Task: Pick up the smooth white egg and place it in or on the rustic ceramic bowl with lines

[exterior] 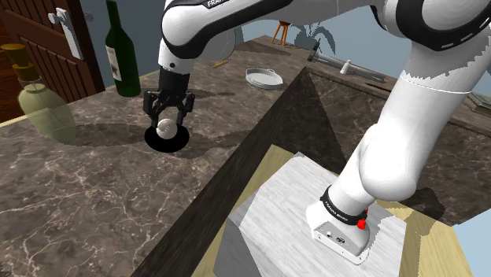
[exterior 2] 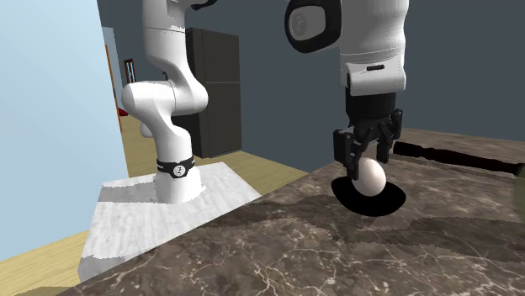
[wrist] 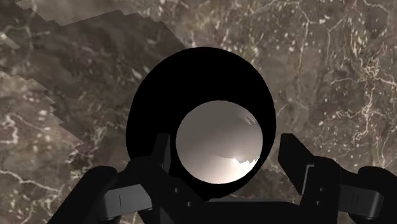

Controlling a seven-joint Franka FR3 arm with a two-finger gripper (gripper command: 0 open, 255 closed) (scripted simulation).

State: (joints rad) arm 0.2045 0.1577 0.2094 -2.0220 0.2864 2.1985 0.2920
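Flanking the egg (wrist: 218,146), parted jaws hang over the black bowl (wrist: 191,83).

place: home, kitchen-like room | surface: long dark marble desk (exterior: 94,204) | on it: green wine bottle (exterior: 122,55) and pale corked jug (exterior: 43,106) near one edge, white dish (exterior: 263,78) toward the far end | around: panelled wooden door (exterior: 47,47), wooden stool (exterior: 281,31), tall dark cabinet (exterior 2: 214,92), pale blue wall (exterior 2: 50,101), yellow plank floor (exterior 2: 42,261)

The egg (wrist: 218,141) under the claw (wrist: 226,151) is rendered smooth, white and softly glossy. The worktop (wrist: 331,63) beneath is shown as dark, veined, polished marble. The claw itself is finished matt black.
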